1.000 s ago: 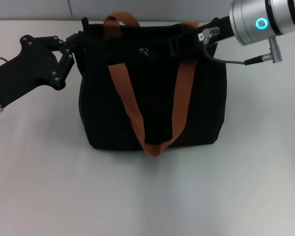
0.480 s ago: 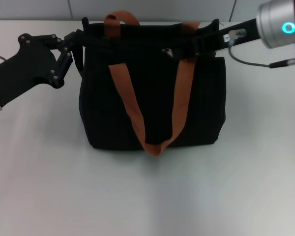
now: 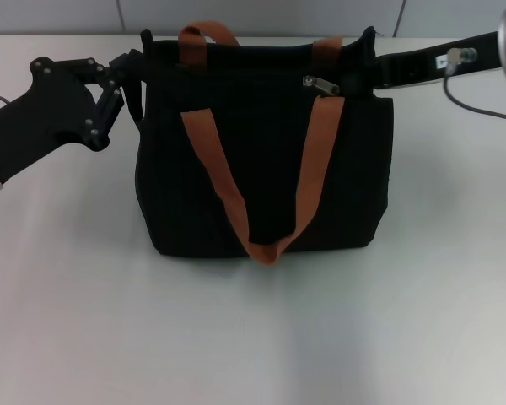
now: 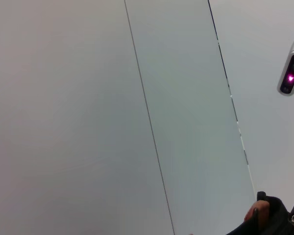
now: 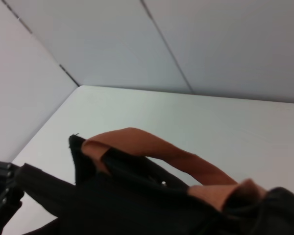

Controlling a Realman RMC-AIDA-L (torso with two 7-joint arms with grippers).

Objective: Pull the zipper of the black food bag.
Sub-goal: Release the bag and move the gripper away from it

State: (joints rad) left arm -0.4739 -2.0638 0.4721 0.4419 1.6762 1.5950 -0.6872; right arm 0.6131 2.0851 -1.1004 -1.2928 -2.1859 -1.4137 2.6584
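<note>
The black food bag is standing upright on the white table, in the middle of the head view. Its near orange strap handle is hanging down the front face in a loop that is reaching almost to the bottom edge of the bag. The far strap handle is standing up behind the upper edge.

The zipper is lying on the upper edge of the bag, toward the right end, just beside the right leg of the near strap. It is showing as a small silver tab.

The left gripper is sitting at the upper left corner of the bag, and its dark fingers are closed on the fabric of that corner. The right gripper is reaching in from the right at the upper right corner, just beside the zipper. Its fingers are closed and dark against the dark bag, so I cannot tell whether they are touching the tab.

In the right wrist view, the far handle is arching over the bag's top, with the grey wall behind.
</note>
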